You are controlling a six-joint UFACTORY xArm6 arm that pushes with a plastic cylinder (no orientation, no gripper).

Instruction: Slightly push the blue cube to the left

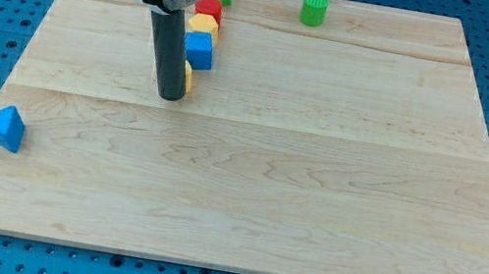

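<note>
My tip [170, 97] just left of the blue cube [198, 50]; no pincer in view.

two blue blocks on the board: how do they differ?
Shape: the blue cube is boxy; the blue triangular block is wedge-like with slanted faces.
Place: the cube sits near the view's top, packed in a column with red, yellow blocks; the triangular block stands alone at lower left.
My tip is just lower left of the cube, far from the other.
Both are blue.
</note>
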